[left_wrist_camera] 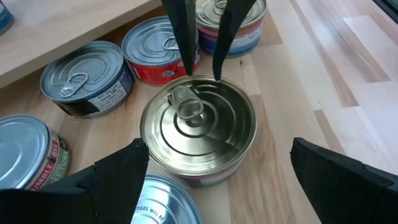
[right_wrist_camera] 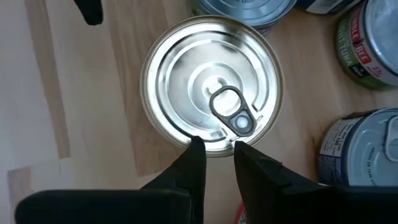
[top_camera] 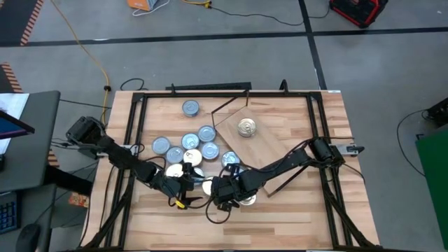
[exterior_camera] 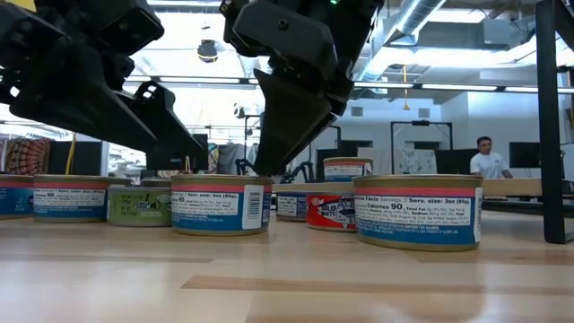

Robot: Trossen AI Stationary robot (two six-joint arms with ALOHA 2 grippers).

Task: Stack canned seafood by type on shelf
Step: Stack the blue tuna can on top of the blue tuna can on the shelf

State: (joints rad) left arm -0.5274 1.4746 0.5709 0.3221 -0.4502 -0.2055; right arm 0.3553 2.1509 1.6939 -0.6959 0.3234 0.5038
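Note:
The tin between both grippers, with a silver lid and pull tab (left_wrist_camera: 198, 124) (right_wrist_camera: 211, 87) (top_camera: 207, 187), stands flat on the plank tabletop. My left gripper (left_wrist_camera: 219, 148) (top_camera: 187, 189) is open wide, one finger on each side of this tin and neither touching it. My right gripper (right_wrist_camera: 217, 144) (left_wrist_camera: 203, 73) (exterior_camera: 265, 166) has only a narrow gap between its fingers. Several more tins (top_camera: 190, 142) stand in a cluster toward the far left. The shelf (top_camera: 269, 150) lies askew, with one gold-sided tin (top_camera: 246, 127) on it. My right gripper sets both fingertips (left_wrist_camera: 189, 70) on the tin's rim (right_wrist_camera: 217, 149), on the side facing the right arm. They stand side by side along the rim, nothing pinched between them. They come from above, slanting down. The tin sits upright on the table.
A red-labelled tin (left_wrist_camera: 158, 50), a blue one (left_wrist_camera: 84, 78) and a green-labelled one (left_wrist_camera: 25, 155) crowd close by. Another tin (top_camera: 245, 200) sits under the right arm. A dark metal frame (top_camera: 140, 98) borders the table. Bare planks (top_camera: 294, 217) lie toward the near edge. A person (exterior_camera: 489, 157) is far off.

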